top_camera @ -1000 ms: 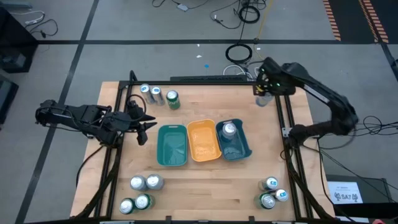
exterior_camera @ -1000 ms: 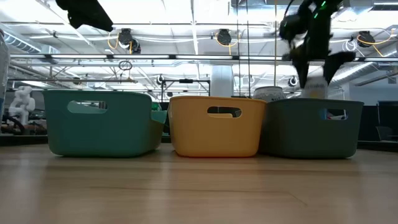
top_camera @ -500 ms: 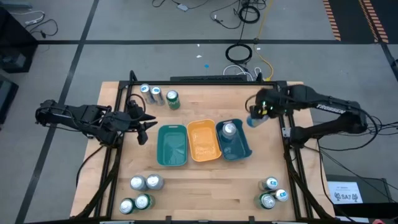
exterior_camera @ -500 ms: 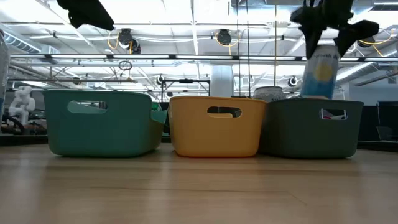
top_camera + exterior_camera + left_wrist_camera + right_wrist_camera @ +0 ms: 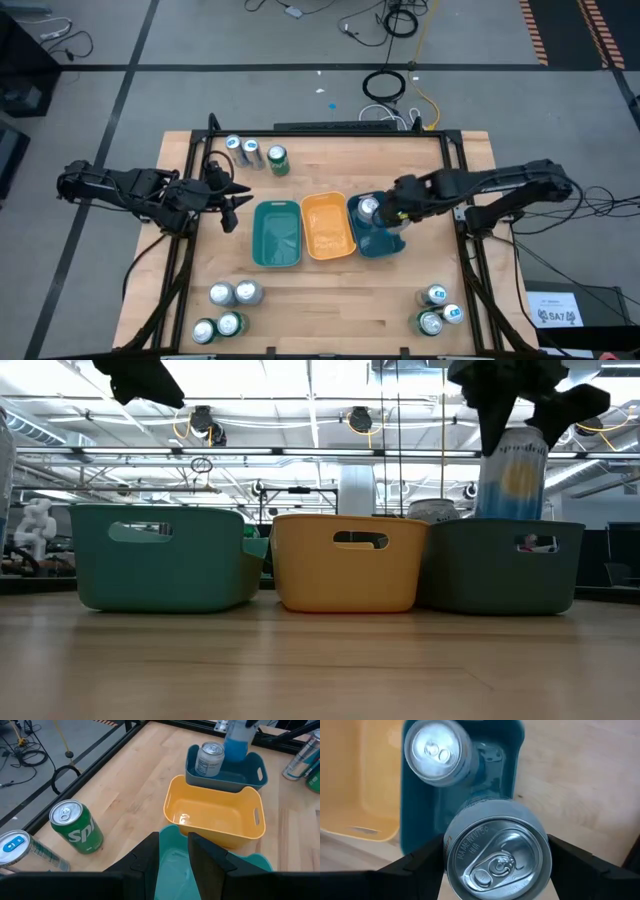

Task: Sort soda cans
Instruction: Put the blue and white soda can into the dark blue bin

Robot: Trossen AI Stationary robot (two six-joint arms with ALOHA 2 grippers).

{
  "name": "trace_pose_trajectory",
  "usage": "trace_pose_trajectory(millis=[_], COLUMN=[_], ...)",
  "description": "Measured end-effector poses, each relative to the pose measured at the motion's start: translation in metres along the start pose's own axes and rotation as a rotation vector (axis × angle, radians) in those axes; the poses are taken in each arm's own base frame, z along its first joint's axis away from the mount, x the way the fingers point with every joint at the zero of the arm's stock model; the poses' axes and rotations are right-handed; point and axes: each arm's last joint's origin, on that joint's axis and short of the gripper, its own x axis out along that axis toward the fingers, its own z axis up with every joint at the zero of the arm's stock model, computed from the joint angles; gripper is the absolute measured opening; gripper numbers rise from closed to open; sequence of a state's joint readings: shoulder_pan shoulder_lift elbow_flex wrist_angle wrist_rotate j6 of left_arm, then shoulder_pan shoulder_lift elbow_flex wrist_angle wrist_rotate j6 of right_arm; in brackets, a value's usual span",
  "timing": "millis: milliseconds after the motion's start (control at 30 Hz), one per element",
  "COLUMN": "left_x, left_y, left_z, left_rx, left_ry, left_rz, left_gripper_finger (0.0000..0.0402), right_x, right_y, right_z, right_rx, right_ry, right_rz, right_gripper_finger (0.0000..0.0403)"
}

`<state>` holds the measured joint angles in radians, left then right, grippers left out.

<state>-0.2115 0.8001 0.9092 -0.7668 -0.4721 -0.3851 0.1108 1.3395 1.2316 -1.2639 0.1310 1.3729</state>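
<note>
Since a second ago, right arm swung from the table's far right corner inward; right gripper (image 5: pixel 397 212) now sits above the blue rectangular plastic tray (image 5: pixel 385 243), clamped on a pale blue cylindrical metal can (image 5: pixel 511 477). Left arm unchanged.

High view: three trays side by side at table centre: teal rectangular plastic tray (image 5: pixel 276 234), yellow rectangular plastic tray (image 5: pixel 326 226), blue tray. One silver-topped can (image 5: pixel 368 209) stands in the blue tray's far end. Left gripper (image 5: pixel 231 199) hovers over the wooden table (image 5: pixel 330 290) at its left edge, fingers slightly apart, holding nothing. Far left corner: two silver-white cans (image 5: pixel 241 149) and one green can with silver top (image 5: pixel 277 160). Near left corner: cluster of four cans (image 5: pixel 225 308). Near right corner: cluster of three cans (image 5: pixel 437 308).

Low view: teal, yellow and blue trays in a row, left to right. Held can hangs upright over the blue tray, its base at about rim level; the fingers grip its top.

Left wrist view: own fingers (image 5: pixel 150 857) part open, above the teal tray's near end. Green can stands on the table beside a silver-white can with a blue tab. Beyond lie the yellow tray, then the blue tray with its standing can and the held can above it.

Right wrist view: held can's silver lid fills the foreground between the dark fingers (image 5: pixel 417 862); beneath it the blue tray's floor with the other can near its far wall, yellow tray alongside.
</note>
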Motion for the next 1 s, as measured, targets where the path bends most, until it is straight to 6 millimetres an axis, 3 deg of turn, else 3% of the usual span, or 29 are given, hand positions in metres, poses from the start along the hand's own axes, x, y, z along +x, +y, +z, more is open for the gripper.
trace_pose_trajectory(millis=[600, 1000], left_x=[0.0, 0.0], left_y=[0.0, 0.0], left_z=[0.0, 0.0], left_rx=[0.0, 0.0], left_ry=[0.0, 0.004], left_rz=[0.0, -0.007], left_gripper_finger=[0.0112, 0.0112], right_x=[0.053, 0.057], right_y=[0.029, 0.032], right_z=[0.014, 0.017], right_rx=[-0.096, -0.124], right_ry=[-0.05, -0.079], right_rz=[-0.16, -0.15], right_gripper_finger=[0.0286, 0.0333])
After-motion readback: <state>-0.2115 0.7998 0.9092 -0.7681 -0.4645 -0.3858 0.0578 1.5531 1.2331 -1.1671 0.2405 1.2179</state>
